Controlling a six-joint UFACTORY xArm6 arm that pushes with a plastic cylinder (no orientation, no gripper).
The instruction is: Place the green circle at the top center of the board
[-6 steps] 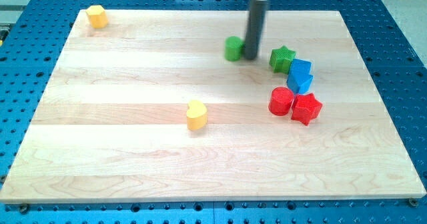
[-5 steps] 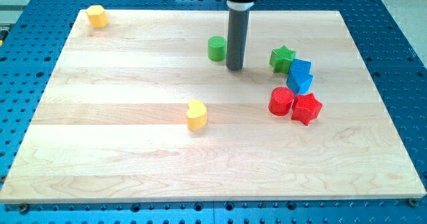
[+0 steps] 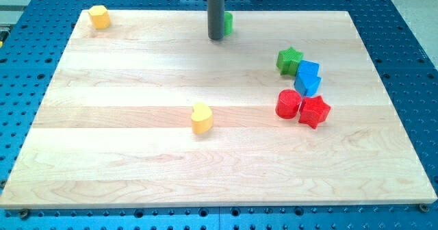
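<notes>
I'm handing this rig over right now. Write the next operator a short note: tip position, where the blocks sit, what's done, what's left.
My tip is down on the board near the top centre, just at the view's left of the green circle, which the rod partly hides.
The green circle sits close to the top edge, about centred.
Done: placement looks essentially complete.
Left: back the rod off and confirm the position.
Untouched: green star, blue block, red circle, red star.
</notes>
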